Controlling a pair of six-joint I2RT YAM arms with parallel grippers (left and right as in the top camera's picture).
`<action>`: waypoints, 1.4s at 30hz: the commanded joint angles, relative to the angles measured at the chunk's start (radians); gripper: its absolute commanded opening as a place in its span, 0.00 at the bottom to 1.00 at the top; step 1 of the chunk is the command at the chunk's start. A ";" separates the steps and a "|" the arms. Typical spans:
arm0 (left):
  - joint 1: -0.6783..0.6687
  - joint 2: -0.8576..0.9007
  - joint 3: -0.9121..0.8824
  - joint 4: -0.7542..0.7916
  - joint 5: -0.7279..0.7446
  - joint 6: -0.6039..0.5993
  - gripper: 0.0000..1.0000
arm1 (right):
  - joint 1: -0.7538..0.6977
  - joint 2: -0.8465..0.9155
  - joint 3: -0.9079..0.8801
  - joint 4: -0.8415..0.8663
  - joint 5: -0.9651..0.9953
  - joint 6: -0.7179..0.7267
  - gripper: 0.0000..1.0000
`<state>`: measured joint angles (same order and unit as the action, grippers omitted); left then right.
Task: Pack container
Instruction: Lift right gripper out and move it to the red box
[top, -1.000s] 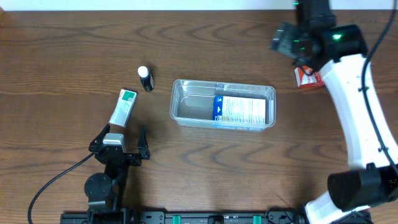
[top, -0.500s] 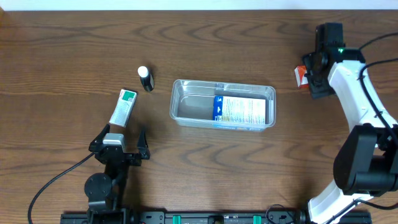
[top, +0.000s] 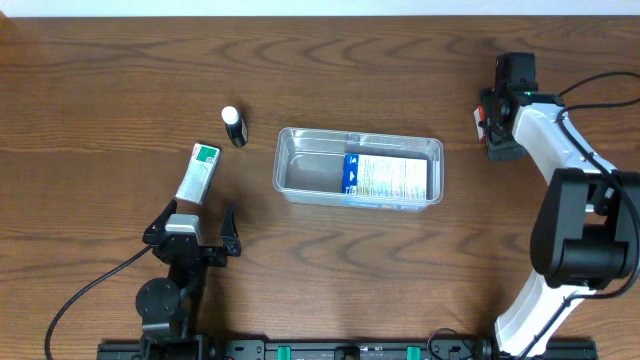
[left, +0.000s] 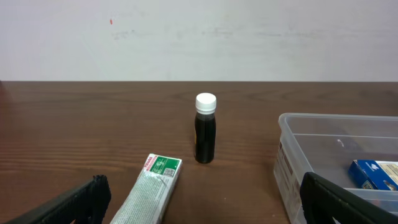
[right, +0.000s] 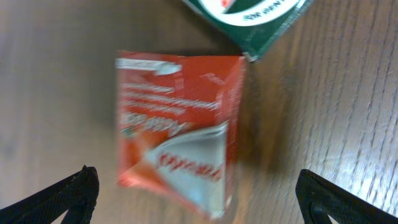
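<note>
The clear container (top: 290, 170) stands mid-table with a blue-and-white box (top: 385, 178) lying in its right half. My right gripper (top: 499, 125) is open and points down over a red box (right: 177, 130); the fingers straddle it without touching it. In the overhead view only a red sliver (top: 482, 118) of that box shows beside the wrist. My left gripper (top: 190, 228) is open and empty, raised at the front left. In the left wrist view the container (left: 336, 118) is at the right.
A black bottle with a white cap (top: 233, 126) stands left of the container, upright in the left wrist view (left: 205, 129). A green-and-white box (top: 198, 172) lies in front of the left gripper (left: 155, 190). A dark green box corner (right: 255, 18) lies beside the red box.
My right arm has swung round and come down over the red box, which now shows only as a sliver from overhead. The left arm and the other things have not moved.
</note>
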<state>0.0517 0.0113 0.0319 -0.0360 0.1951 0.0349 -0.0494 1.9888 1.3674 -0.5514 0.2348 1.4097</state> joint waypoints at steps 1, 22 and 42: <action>0.006 -0.001 -0.028 -0.014 0.000 0.017 0.98 | -0.025 0.024 -0.007 0.010 0.008 0.018 0.99; 0.006 -0.001 -0.028 -0.014 0.000 0.017 0.98 | -0.008 -0.105 0.150 -0.247 0.132 -0.235 0.99; 0.006 -0.001 -0.028 -0.014 0.000 0.017 0.98 | -0.166 0.102 0.480 -0.493 -0.158 -0.416 0.99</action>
<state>0.0517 0.0113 0.0319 -0.0357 0.1951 0.0349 -0.2153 2.0315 1.8542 -1.0321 0.1432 1.0546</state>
